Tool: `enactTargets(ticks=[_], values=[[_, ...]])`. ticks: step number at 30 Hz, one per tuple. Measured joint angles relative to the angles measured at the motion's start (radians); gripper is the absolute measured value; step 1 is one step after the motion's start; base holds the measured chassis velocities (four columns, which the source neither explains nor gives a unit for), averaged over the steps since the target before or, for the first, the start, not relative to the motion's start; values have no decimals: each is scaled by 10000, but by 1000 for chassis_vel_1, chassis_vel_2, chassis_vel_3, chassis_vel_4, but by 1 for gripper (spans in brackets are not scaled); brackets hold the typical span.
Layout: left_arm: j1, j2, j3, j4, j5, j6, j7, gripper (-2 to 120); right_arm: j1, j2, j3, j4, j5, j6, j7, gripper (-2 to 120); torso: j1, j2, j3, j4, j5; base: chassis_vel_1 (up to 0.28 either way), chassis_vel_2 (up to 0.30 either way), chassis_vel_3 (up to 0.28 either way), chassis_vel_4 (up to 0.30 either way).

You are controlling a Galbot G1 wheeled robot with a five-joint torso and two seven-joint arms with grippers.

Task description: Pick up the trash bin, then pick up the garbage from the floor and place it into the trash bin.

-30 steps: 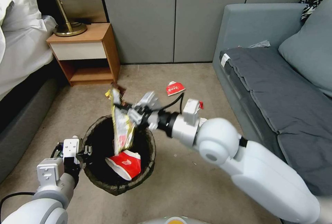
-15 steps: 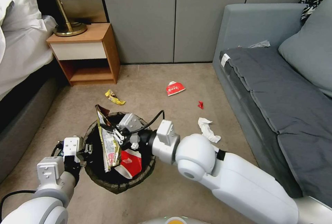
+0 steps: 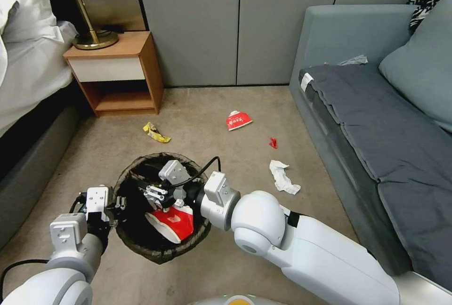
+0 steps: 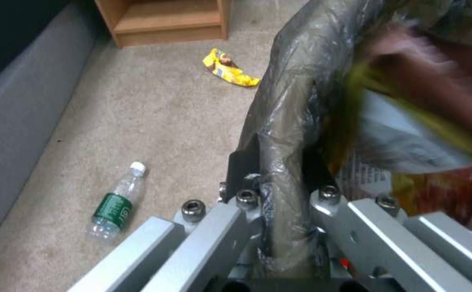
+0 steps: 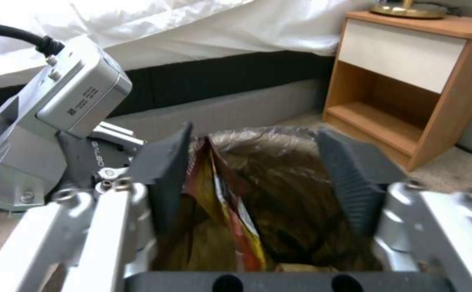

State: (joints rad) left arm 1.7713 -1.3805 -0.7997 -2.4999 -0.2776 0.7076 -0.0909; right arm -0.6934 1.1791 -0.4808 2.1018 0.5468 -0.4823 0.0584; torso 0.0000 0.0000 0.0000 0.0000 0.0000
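The trash bin (image 3: 160, 254), lined with a dark bag (image 4: 292, 101), is held up off the carpet before me. My left gripper (image 3: 118, 203) is shut on the bin's rim, pinching the bag (image 4: 279, 190). My right gripper (image 3: 151, 193) reaches out over the bin, open (image 5: 257, 178). A shiny snack wrapper (image 5: 222, 202) hangs loose beside one finger. A red-and-white carton (image 3: 172, 222) lies in the bin. Garbage on the floor: a yellow wrapper (image 3: 156, 132), a red-and-white carton (image 3: 238, 120), a small red scrap (image 3: 272, 142) and crumpled white paper (image 3: 284, 177).
A wooden nightstand (image 3: 115, 72) with a lamp stands at the far left beside the bed (image 3: 28, 74). A grey sofa (image 3: 376, 121) runs along the right. A plastic bottle (image 4: 114, 202) lies on the carpet to the left of the bin.
My right gripper came lower over the bin with the snack wrapper and opened. The wrapper now sits inside the bin. The left gripper has not moved.
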Motion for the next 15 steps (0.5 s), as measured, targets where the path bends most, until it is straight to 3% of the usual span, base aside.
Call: enactTargets(ticks=[3,5,8,15], values=[[-8,-7,-1,0,0,2,-1,1,-90,-58,122,78,4,0,39,78,0,0,0,0,0,0,0,0,0],[-10,-9,-1,0,0,2,0,1,-110,-69,153,87,5,0,48,80,0,0,0,0,0,0,0,0,0],[-12,-18,3,0,0,3,-1,1,-222,-179,374,186,15,2,92,95,-1,0,0,0,0,0,0,0,0],[-31,-17,6,0,2,3,2,1,-436,-409,760,456,52,7,156,100,0,0,0,0,0,0,0,0,0]])
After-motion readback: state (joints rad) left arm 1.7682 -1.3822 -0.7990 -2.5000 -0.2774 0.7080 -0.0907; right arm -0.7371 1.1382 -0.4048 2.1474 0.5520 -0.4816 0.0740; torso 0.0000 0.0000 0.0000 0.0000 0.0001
